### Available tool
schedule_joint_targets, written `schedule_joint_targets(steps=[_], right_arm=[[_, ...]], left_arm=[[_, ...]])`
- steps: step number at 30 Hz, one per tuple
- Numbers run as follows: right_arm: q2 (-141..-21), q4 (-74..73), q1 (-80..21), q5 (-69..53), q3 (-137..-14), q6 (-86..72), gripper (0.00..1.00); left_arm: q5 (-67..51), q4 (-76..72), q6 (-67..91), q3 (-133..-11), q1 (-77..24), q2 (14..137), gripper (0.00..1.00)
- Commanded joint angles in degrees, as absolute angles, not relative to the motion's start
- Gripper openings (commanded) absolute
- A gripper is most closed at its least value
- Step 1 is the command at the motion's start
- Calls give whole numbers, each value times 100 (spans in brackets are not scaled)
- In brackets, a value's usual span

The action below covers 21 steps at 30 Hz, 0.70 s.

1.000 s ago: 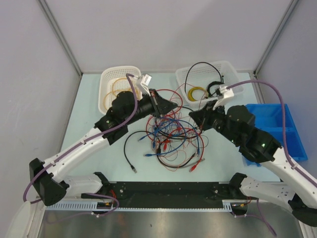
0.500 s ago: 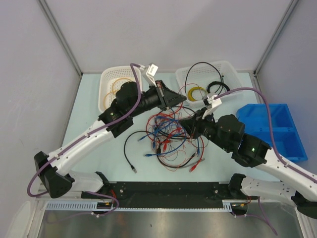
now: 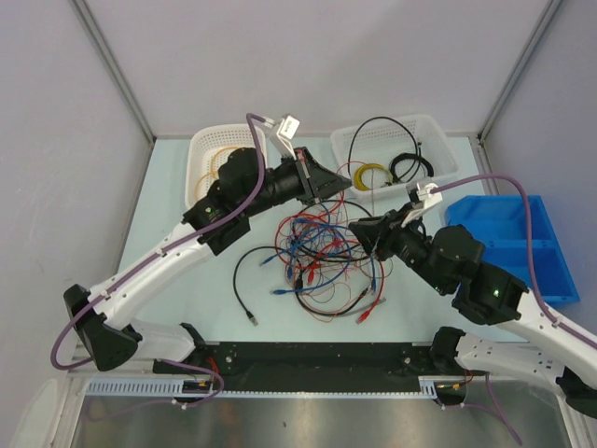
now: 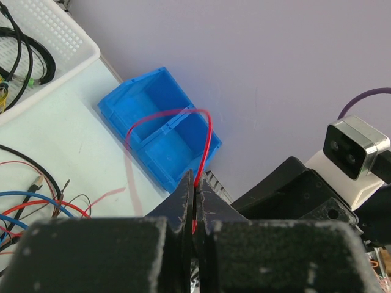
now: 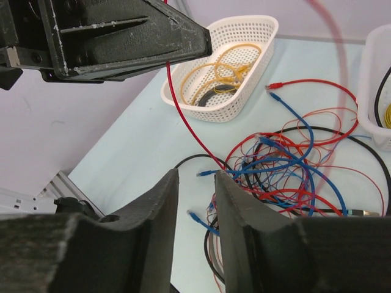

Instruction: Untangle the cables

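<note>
Your left jaws still clamp the red wire (image 4: pixel 206 143), lifting it from the tangle (image 3: pixel 326 257); right jaws, parted and empty, hover above it.

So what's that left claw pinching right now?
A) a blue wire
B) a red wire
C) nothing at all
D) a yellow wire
B: the left gripper is shut on a red wire, which arcs up out of it in the left wrist view.
</note>
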State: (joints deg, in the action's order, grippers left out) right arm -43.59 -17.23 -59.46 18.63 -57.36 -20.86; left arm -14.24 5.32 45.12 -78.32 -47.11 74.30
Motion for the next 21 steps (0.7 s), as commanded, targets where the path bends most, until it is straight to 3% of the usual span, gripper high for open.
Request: schedule_joint_targets(steps=[1,9,17,21], right_arm=[[-4280,-1600,-5959,2013,-5634,-1987,39],[-4395,-1556,-5915,1890,-5599,-1951,52],[-3991,-1898,-5915,2215,-5520,-1942,74],[-4025,-1872,-5889,2241,-5441,-1925,77]], left_arm=[[-1441,633,4553,-8156,-4825,7541,0],[-1406,764,4500,-8367,-4922,7638,0],[-1397,861,4456,-8446,-4913,7603,0],[-1433,879,4474,-8490,-4948,7611,0]])
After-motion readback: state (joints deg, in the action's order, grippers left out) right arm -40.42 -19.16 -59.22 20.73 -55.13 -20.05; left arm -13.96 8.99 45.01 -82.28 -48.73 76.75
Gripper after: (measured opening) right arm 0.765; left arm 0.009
